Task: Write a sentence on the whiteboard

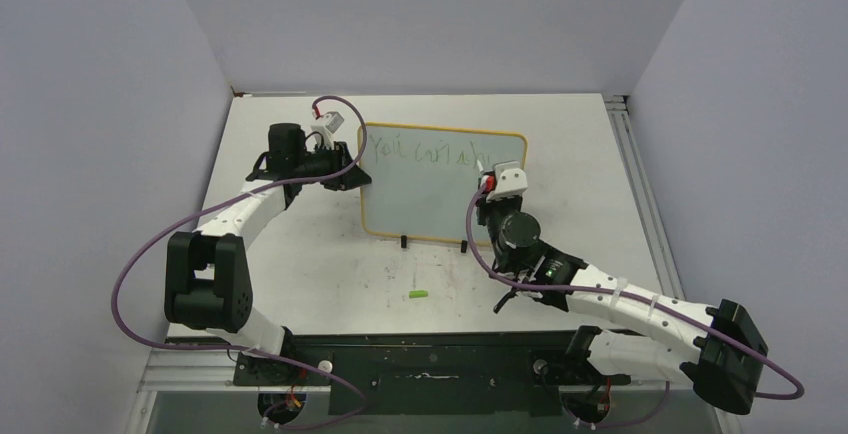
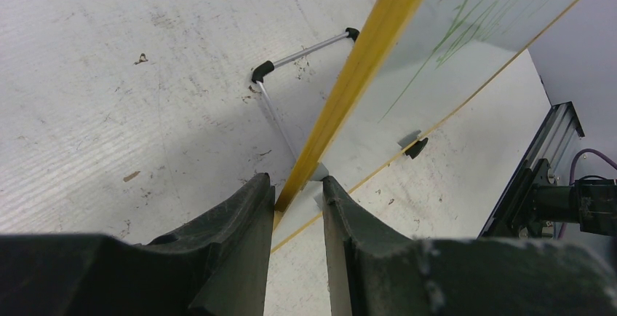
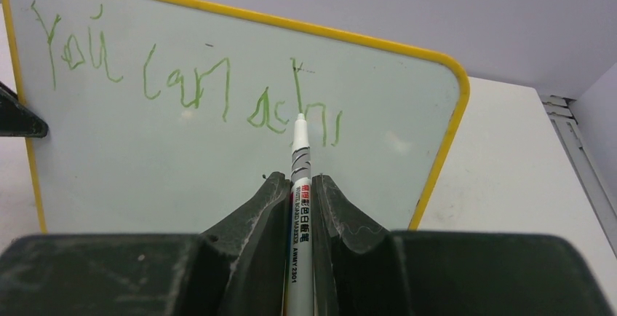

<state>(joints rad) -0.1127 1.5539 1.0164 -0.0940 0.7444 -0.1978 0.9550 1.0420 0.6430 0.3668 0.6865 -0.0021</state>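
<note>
Pinching slim white marker, right pincer faces glossy yellow-rimmed whiteboard.

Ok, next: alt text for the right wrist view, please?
The right gripper holds a white marker, its tip at the whiteboard, partway through the sentence in green: "You can achi". The yellow-framed board stands upright on a white table.

One whiteboard, one marker pen, two grippers, one small green bit, perhaps a cap.

The pale grey-white, yellow-framed whiteboard bears a green sentence; the marker is white, black-lettered.
</note>
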